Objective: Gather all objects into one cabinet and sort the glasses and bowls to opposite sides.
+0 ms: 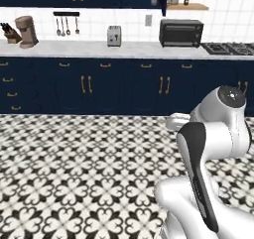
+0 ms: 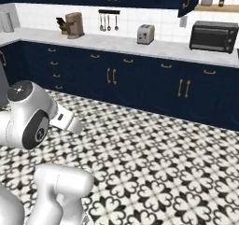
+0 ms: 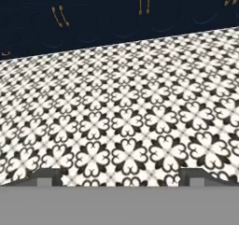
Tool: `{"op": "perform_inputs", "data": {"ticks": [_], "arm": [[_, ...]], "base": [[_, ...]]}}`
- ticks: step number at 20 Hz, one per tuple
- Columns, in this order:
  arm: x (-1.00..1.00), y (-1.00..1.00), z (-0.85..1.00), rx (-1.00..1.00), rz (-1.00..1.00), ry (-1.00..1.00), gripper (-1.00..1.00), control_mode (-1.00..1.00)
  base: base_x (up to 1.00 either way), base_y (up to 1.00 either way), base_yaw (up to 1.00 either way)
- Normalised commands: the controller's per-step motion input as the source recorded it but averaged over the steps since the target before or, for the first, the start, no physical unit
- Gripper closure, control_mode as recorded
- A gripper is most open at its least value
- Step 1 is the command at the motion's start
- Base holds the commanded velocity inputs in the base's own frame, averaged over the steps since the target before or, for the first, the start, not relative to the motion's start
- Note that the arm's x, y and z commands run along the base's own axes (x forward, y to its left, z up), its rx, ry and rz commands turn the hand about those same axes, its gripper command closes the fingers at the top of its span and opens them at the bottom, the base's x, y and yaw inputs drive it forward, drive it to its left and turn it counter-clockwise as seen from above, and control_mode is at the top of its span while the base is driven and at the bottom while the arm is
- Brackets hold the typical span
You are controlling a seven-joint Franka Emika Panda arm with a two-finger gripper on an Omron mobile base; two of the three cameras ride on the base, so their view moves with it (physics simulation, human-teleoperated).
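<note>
Hand view: gripper [image 3: 119, 178] points down at patterned floor [image 3: 126, 121], fingertips [image 3: 46, 177] set wide apart at the bottom edge, nothing between them, jaws fully spread and empty. Navy base cabinets [image 3: 116, 18] with brass handles run across the top of that view, doors closed

Left base view: arm [image 1: 208, 153] folded low at lower right, well back from the counter [image 1: 99, 48]. On the counter, left to right: knife block [image 1: 9, 33], coffee machine [image 1: 27, 31], grey toaster [image 1: 114, 35], black toaster oven [image 1: 181, 32]; stove [image 1: 228, 48] at far right. Utensils [image 1: 66, 25] hang on the wall rail. Wooden shelf [image 1: 187, 6] at upper right carries a pot and a small bottle

Right base view: same counter from the other side, arm at lower left over the floor

Bowl and both cups: can't tell where they are, no sign of them on counter or floor; cabinet doors in frame all closed except an upper one by the wooden shelf, which is open
</note>
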Motion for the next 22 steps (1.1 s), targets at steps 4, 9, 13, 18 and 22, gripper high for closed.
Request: {"op": "perform_inputs", "data": {"ticks": [4, 9, 13, 18, 22], "arm": [[0.0, 0.0, 0.0, 0.0, 0.0, 0.0, -1.0, 1.0], [0.0, 0.0, 0.0, 0.0, 0.0, 0.0, -1.0, 1.0], [0.0, 0.0, 0.0, 0.0, 0.0, 0.0, -1.0, 1.0], [0.0, 0.0, 0.0, 0.0, 0.0, 0.0, -1.0, 1.0], [0.0, 0.0, 0.0, 0.0, 0.0, 0.0, -1.0, 1.0]], "base": [[1.0, 0.24, -0.27], [1.0, 0.25, -0.3], [1.0, 0.31, -0.23], [1.0, 0.46, -0.1], [1.0, 0.33, -0.15]]}}
